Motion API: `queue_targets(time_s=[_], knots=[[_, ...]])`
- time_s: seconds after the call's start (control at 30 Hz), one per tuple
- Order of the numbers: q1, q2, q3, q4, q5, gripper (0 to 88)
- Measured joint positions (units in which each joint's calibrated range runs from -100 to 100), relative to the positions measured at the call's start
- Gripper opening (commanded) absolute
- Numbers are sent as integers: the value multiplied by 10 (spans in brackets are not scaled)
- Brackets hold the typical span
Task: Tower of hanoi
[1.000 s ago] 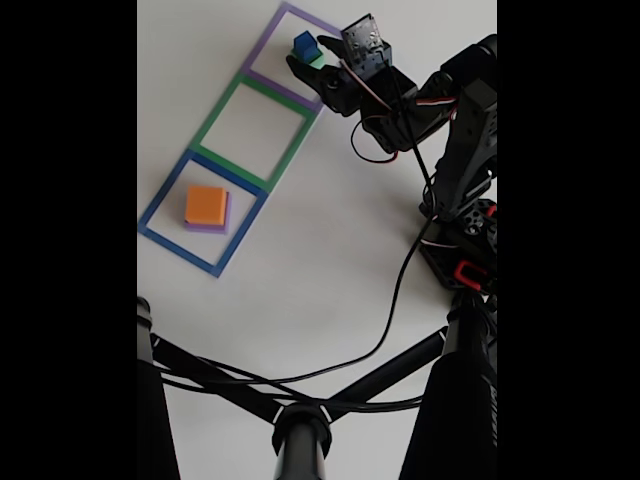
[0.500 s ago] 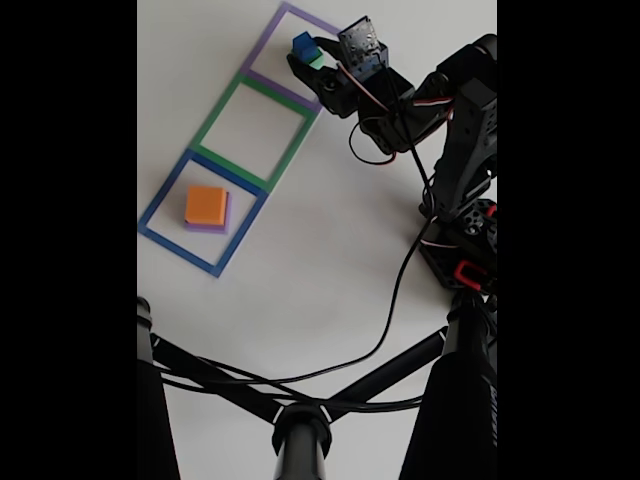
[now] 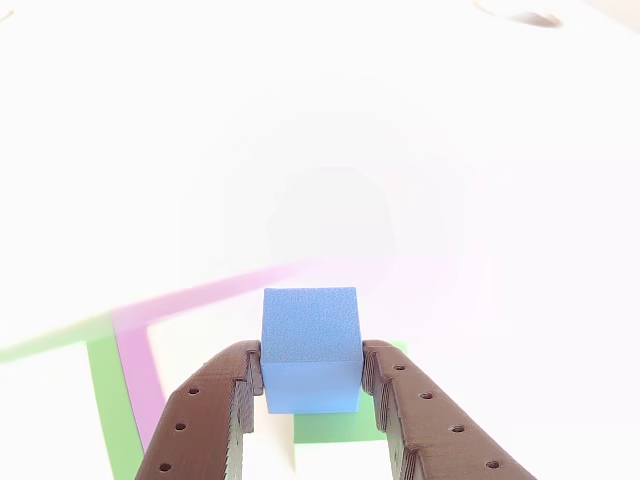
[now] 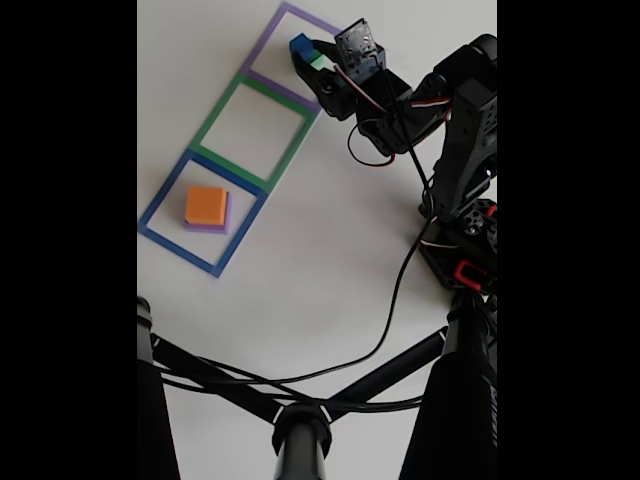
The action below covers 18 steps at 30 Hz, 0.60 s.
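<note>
Gripper [image 3: 311,385] clamped on blue cube [image 3: 310,350].
Cube sits squarely between the fingers; advise level lowering, releasing only once it rests inside the empty green outline.

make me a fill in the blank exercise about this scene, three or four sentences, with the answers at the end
1. The pincer is shut on the small ____ cube.
2. In the fixed view, the orange block sits on top of a ____ slab.
3. That stack stands inside the ____ square outline.
4. The square outline between the other two is ____.

Missing words: blue; purple; blue; green
</note>
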Motion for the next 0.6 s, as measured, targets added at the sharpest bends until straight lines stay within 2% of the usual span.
queue_targets(time_s=[0.37,0.5,0.6], knots=[[-4,-8,0,9,0,27],[-17,-80,0,84,0,26],[-22,-163,-8,180,0,25]])
